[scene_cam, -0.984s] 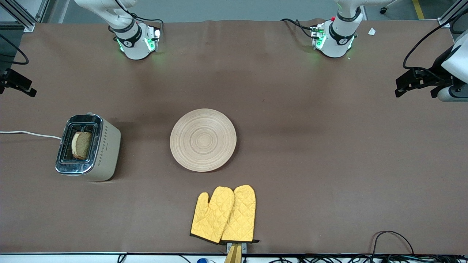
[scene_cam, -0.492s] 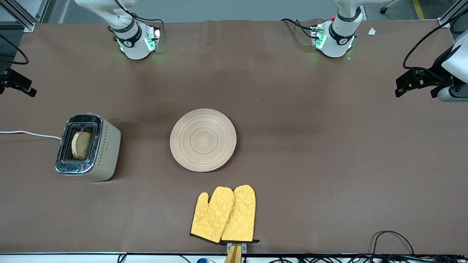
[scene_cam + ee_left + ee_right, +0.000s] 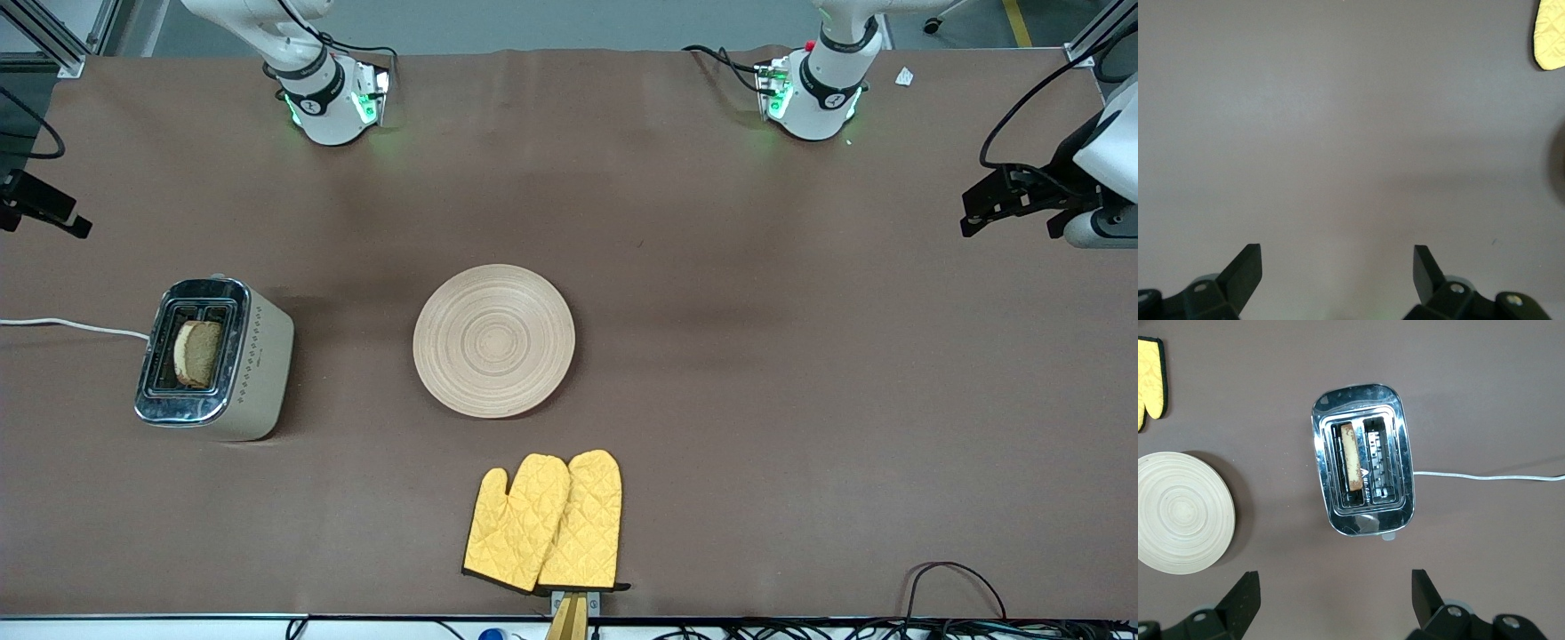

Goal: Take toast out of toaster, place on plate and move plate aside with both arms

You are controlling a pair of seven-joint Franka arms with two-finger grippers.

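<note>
Currently, by item:
Toast [image 3: 197,353]: standing in one slot of the toaster [image 3: 213,358], which sits toward the right arm's end of the table [image 3: 800,400], its white cord [image 3: 71,326] running off that edge.
Plate [image 3: 494,340]: bare, flat near the middle of the table, well apart from the toaster.
Oven mitts [image 3: 544,522]: yellow pair, overlapped, nearer the front camera's edge than the plate.
Right gripper [image 3: 1331,603]: fingers spread wide, holding nothing, hovering high over the toaster at the right arm's end.
Left gripper [image 3: 1337,277]: fingers spread wide, holding nothing, over bare table at the left arm's end; this arm waits.
</note>
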